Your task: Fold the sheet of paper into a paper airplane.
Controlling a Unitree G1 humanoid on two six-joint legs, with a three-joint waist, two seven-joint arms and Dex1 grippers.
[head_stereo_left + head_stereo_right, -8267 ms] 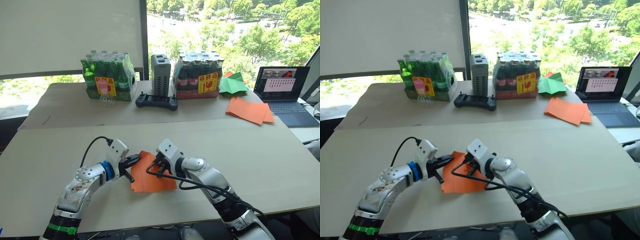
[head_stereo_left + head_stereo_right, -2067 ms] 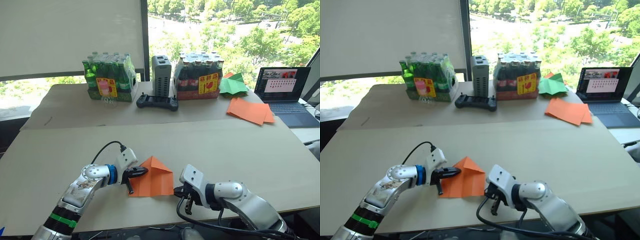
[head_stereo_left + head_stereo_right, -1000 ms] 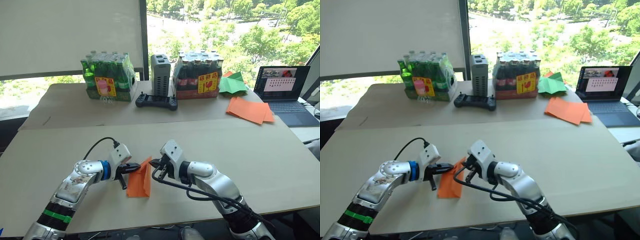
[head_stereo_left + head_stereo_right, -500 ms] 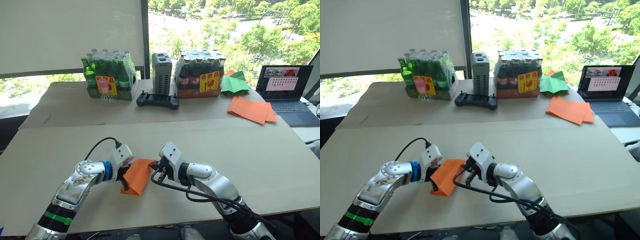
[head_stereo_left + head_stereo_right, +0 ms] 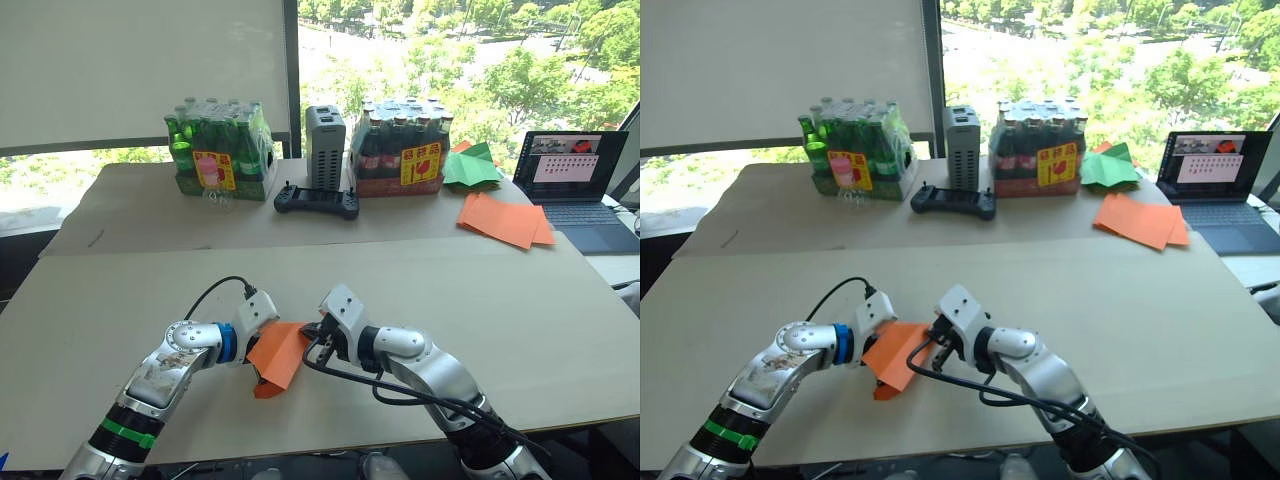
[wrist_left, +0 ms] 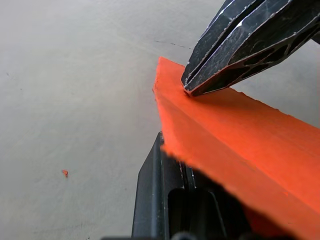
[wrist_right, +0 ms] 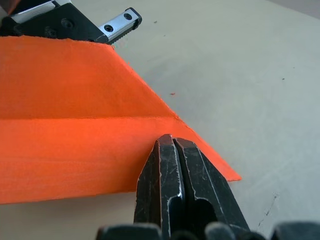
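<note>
The sheet of paper point(image 5: 278, 353), bright orange and folded over with a long crease, hangs tilted just above the near table between my two grippers. My left gripper point(image 5: 256, 337) holds its left edge; one black finger point(image 6: 159, 200) shows under the sheet point(image 6: 235, 145). From the right, my right gripper point(image 5: 313, 337) meets it, its jaws shut, and its tips point(image 7: 172, 145) rest on the paper's face point(image 7: 75, 125) near a corner.
At the back stand a pack of green bottles point(image 5: 215, 152), a grey box point(image 5: 324, 146), a black controller point(image 5: 316, 202) and a pack of dark bottles point(image 5: 405, 148). Back right lie green paper point(image 5: 470, 166), a pile of orange sheets point(image 5: 503, 220) and a laptop point(image 5: 575, 182).
The sheet, flat on the table earlier, has been folded over and lifted. In the last half second it tipped lower and my left gripper drew closer to the right one.
</note>
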